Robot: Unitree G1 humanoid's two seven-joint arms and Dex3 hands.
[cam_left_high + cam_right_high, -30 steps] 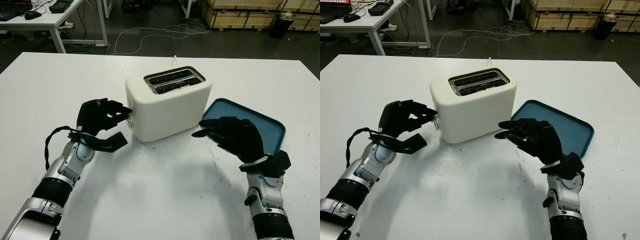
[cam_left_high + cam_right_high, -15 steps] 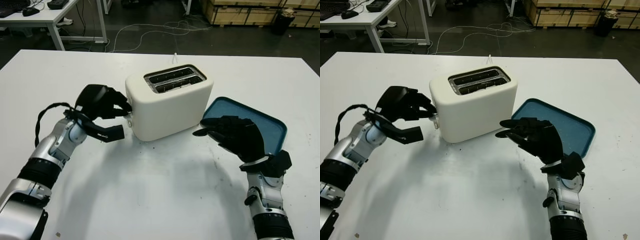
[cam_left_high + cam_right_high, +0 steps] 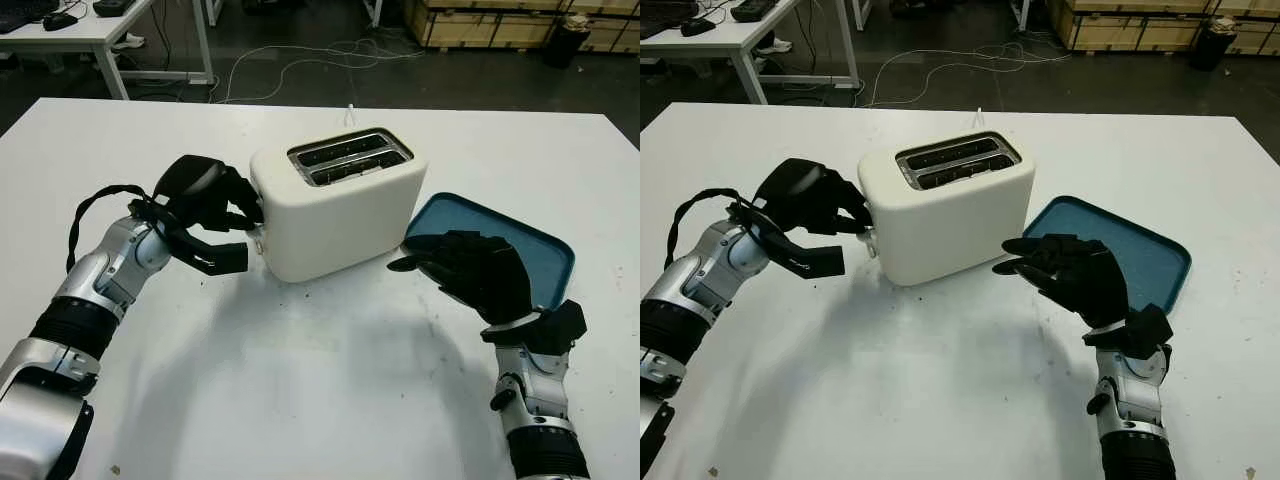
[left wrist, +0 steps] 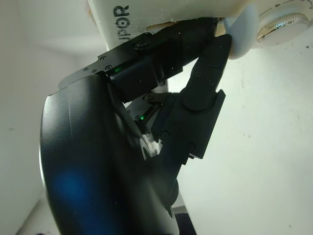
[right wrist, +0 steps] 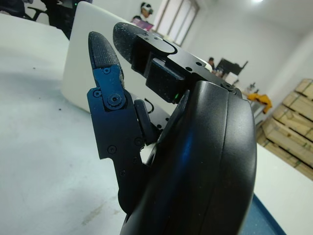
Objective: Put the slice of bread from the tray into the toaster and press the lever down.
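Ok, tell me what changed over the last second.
The left hand rose and closed in on the lever at the toaster's end, fingers now against it. The right hand stayed open above the tray's near edge; toaster and tray didn't move.

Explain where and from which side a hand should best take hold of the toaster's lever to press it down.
Take the lever, a small tab jutting from the toaster's end face above the knob. Come from that end, where the left hand is, with fingers on the tab. Judging by its sideways jut, push downward.
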